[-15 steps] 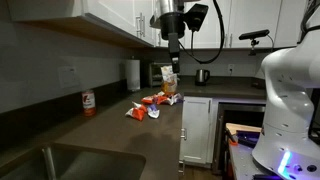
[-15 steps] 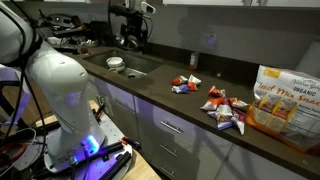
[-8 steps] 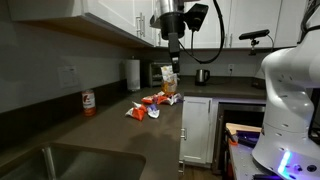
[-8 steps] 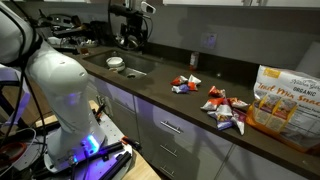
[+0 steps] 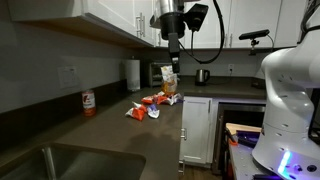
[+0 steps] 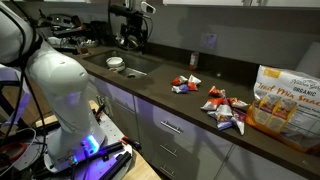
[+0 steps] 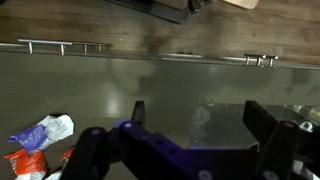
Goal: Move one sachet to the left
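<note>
Sachets (image 5: 163, 100) lie on the counter (image 5: 100, 130); the tool (image 7: 197, 112) hangs above, spread wide, empty.

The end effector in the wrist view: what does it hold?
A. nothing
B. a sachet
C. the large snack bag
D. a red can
A: the end effector is open, its fingers stand apart with nothing between them, and the sachets lie off at the lower left corner.

In the wrist view I get only part of the sachets (image 7: 38, 145), cut off at the lower left edge, their print too blurred to read. In an exterior view the snack bag (image 6: 288, 95) runs off the right edge; in another, the sink (image 5: 60, 165) runs off the bottom.
</note>
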Action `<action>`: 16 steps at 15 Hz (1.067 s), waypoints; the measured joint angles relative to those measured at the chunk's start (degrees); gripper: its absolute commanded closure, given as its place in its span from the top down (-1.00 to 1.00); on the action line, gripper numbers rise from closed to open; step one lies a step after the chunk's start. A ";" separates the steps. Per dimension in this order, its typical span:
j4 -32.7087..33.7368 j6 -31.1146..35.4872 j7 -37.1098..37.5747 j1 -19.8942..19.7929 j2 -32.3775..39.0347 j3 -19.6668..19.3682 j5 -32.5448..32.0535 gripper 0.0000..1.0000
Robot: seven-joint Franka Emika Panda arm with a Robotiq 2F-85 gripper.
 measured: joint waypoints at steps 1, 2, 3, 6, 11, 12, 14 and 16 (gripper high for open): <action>0.00 0.00 0.00 -0.01 0.00 0.03 0.00 1.00; 0.00 0.40 0.01 -0.17 0.02 0.06 -0.24 1.00; 0.00 1.19 0.02 -0.67 0.11 0.05 -0.71 1.00; 0.06 6.84 0.02 -3.56 1.81 -0.76 -3.83 1.00; 3.32 18.22 0.01 -9.83 10.02 -4.95 -10.32 1.00; 4.54 19.44 0.02 -11.08 12.12 -5.73 -11.61 1.00; 6.93 20.72 0.02 -13.31 16.02 -7.04 -14.33 1.00; 9.00 21.89 0.02 -15.03 19.59 -8.10 -17.45 1.00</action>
